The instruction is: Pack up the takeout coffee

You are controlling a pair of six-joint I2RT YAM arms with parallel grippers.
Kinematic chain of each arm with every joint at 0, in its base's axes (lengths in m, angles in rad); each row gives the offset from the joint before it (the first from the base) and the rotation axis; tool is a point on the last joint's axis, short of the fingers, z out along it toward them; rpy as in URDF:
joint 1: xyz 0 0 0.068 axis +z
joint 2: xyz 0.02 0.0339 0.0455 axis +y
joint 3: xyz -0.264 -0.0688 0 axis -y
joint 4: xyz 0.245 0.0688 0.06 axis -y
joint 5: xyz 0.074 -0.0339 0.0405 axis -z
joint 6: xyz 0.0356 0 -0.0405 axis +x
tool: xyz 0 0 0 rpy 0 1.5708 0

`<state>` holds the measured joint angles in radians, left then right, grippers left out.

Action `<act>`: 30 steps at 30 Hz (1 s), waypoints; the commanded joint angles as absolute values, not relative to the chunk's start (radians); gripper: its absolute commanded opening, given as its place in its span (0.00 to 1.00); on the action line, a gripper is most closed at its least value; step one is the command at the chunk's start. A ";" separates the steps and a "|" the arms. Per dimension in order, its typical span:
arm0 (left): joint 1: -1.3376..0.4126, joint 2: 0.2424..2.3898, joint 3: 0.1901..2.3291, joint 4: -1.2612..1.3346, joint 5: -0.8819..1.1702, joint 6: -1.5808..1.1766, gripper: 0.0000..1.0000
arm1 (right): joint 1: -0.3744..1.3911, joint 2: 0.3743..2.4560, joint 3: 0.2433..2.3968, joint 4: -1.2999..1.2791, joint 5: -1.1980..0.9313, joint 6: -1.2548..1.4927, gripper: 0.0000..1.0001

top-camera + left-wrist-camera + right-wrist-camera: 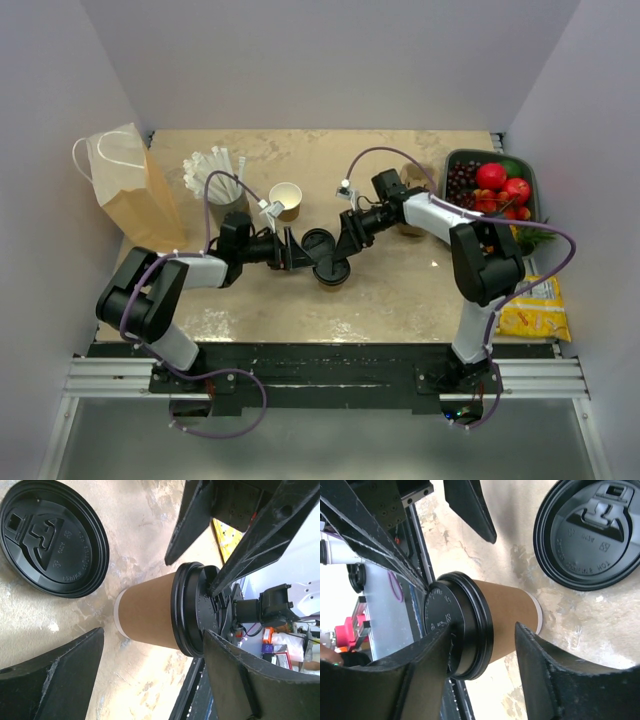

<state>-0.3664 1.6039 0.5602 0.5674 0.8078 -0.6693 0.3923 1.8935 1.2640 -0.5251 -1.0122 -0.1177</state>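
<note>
**Coffee** (332, 272): brown paper cup with its black lid on. It stands upright at the centre of the surface (410, 290), just beside a loose lid (318, 241) lying flat. The paper bag (135, 200) stands well apart at far left.

**Your left arm:** elbow bent, forearm reaching low to the right. The left gripper (154, 632) sits level with the cup, jaws spread wide and not clamped on it.

**Your right arm:** folded at the elbow, forearm reaching left and downward. The right gripper (485, 627) sits astride the cup's lidded top, one finger (420, 670) against the lid. It is opening, not gripping.
</note>
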 commanded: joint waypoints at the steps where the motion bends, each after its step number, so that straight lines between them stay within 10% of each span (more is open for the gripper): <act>1: -0.350 1.572 0.580 0.624 0.871 -0.664 0.84 | 0.411 1.905 1.325 -0.534 -1.017 -0.130 0.59; 30: -0.364 1.704 0.563 0.707 0.873 -0.756 0.85 | 0.442 1.993 1.434 -0.663 -1.025 -0.236 0.60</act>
